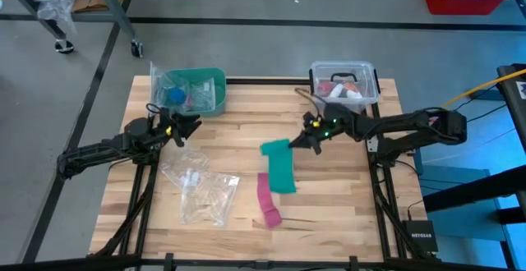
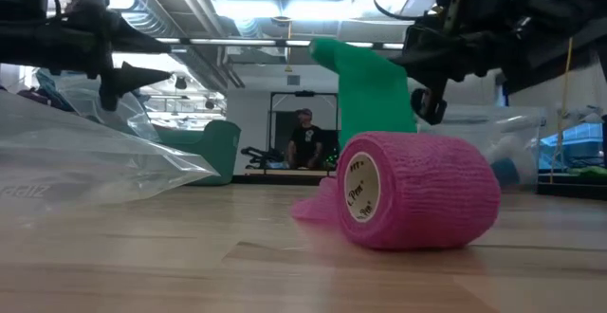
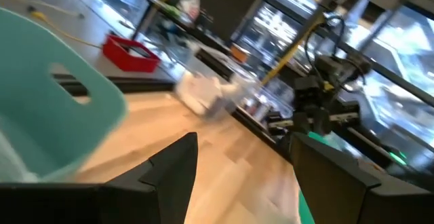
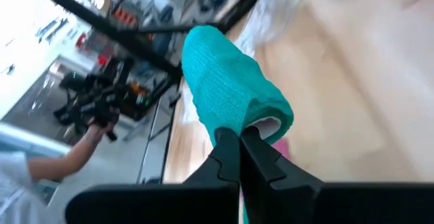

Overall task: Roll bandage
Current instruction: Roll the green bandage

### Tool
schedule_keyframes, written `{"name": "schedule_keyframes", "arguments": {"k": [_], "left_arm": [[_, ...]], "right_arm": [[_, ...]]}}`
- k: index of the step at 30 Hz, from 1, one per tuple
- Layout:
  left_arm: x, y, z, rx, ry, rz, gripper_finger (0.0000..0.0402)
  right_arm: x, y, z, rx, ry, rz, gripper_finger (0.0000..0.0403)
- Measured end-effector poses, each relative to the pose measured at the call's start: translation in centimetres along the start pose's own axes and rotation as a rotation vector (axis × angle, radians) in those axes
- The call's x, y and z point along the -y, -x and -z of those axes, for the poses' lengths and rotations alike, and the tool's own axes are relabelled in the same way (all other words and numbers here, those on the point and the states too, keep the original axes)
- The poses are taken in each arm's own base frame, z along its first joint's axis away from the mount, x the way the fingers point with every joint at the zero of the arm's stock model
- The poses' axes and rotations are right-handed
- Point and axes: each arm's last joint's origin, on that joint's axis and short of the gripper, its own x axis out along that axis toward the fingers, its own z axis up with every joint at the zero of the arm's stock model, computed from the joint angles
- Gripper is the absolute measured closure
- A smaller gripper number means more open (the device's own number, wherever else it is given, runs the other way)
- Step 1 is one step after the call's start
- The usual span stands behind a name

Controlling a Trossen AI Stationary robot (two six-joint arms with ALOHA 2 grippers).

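The teal-green bandage (image 1: 279, 168) hangs as a strip over the middle of the table, and its far end is raised. In the low view the bandage (image 2: 365, 95) rises behind the pink roll. My right gripper (image 1: 306, 142) is shut on that raised end, which looks rolled in the right wrist view (image 4: 230, 88). My left gripper (image 1: 187, 128) is open and empty at the table's left, near the teal bin; its fingers also show in the left wrist view (image 3: 244, 176). My right gripper pinches the bandage's rolled far end (image 4: 252, 123) between its two shut fingers, at the edge of the roll's opening. The fingers come roughly level from the table's right. That end is lifted clear; the strip hangs down and its near end (image 1: 285, 187) lies on the table.
A narrower pink strip (image 1: 265, 197) with a rolled end (image 2: 417, 190) lies just near of the bandage. Clear plastic bags (image 1: 201, 190) lie at the near left. A teal bin (image 1: 195, 90) and a clear lidded box (image 1: 345, 82) stand at the far edge.
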Motion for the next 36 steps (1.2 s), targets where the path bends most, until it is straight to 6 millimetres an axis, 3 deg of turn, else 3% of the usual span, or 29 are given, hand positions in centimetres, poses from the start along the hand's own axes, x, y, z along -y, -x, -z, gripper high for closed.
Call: {"name": "schedule_keyframes", "arguments": {"k": [8, 16, 20, 29, 36], "left_arm": [[0.0, 0.0, 0.0, 0.000, 0.182, -0.004, 0.0176], [1.0, -0.4, -0.1, -0.019, 0.228, 0.098, 0.0176], [1.9, -0.9, -0.3, 0.002, 0.200, 0.169, 0.0176], [3.8, -3.2, 0.2, -0.024, 0.060, 0.176, 0.0176], [6.9, -7.3, 0.2, -0.111, -0.213, 0.121, 0.0176]], "right_arm": [[-0.1, 1.8, -3.5, 0.151, 0.092, 0.037, 0.0403], [-3.6, 2.0, -8.9, 0.304, 0.320, 0.010, 0.0403], [-5.1, 2.3, -10.6, 0.356, 0.404, -0.002, 0.0403], [-5.3, 2.2, -11.2, 0.323, 0.471, 0.084, 0.0403], [-5.0, 2.2, -11.1, 0.318, 0.473, 0.128, 0.0403]]}}
